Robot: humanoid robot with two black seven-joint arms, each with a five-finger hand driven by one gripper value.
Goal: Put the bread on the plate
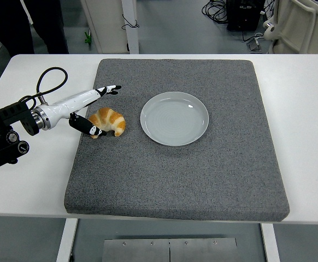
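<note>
Head view, left to right. Left arm comes in low over the worktop (pixel 33 180) edge, left hand (pixel 90 112) at the mat's (pixel 202 180) left margin. Fingers (pixel 107 89) stretched out flat on the far side, thumb (pixel 85 126) low on the near side, tip at the bread's left end. Hand is spread, not clamped on anything; can't tell for sure whether the thumb touches or just sits beside the crust.

Bread (pixel 109 121) is a croissant lying on the mat between thumb and fingers, just right of the thumb. Not lifted.

Plate (pixel 174 118) further right of the hand, empty, near the bread but not touching it.

Right hand not in view.

Handling, my read:
- light, so little grip force needed
- soft, flaky crust; hard squeeze will dent it or shed flakes
- curved with tapered ends; ends likely to pivot or slip out of a pinch
- best hold is across the thick middle, thumb on the near side and fingers over the far side
- mat is grippy, so it probably won't slide away as the fingers close
</note>
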